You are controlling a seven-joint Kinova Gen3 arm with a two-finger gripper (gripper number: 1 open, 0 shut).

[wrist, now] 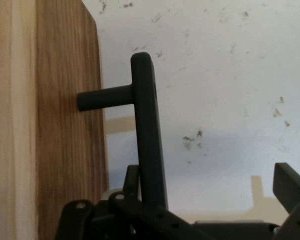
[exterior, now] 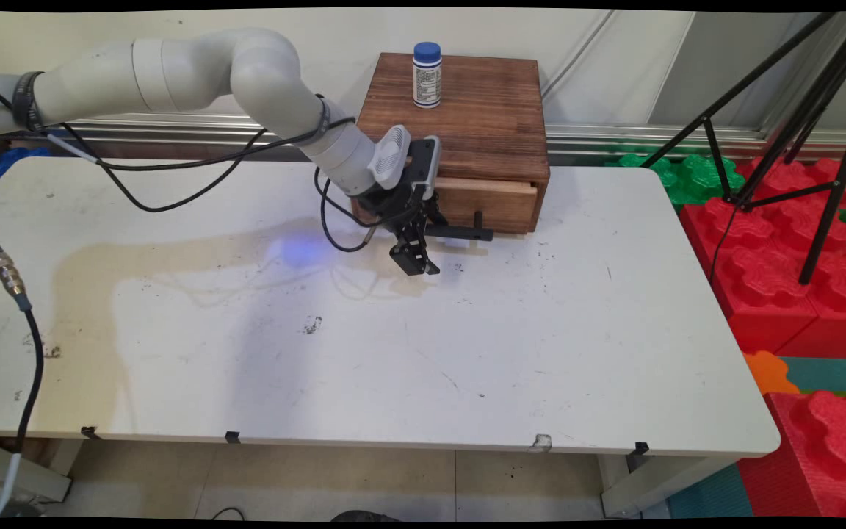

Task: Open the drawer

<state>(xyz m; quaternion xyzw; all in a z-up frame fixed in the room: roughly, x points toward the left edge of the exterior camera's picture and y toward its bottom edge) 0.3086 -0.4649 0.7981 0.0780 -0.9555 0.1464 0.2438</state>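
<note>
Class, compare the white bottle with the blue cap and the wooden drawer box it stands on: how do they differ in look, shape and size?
The small white bottle with a blue cap is a slim upright cylinder with a printed label; the dark brown wooden drawer box is a broad, flat-topped block. The bottle is far smaller than the box. The box carries a black T-shaped handle on its drawer front; the bottle has none. Both sit at the table's far edge.

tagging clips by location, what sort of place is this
Likely a robotics lab or test area: a white Kinova arm works at a stained white table, with tripod legs and foam floor blocks alongside.
</note>
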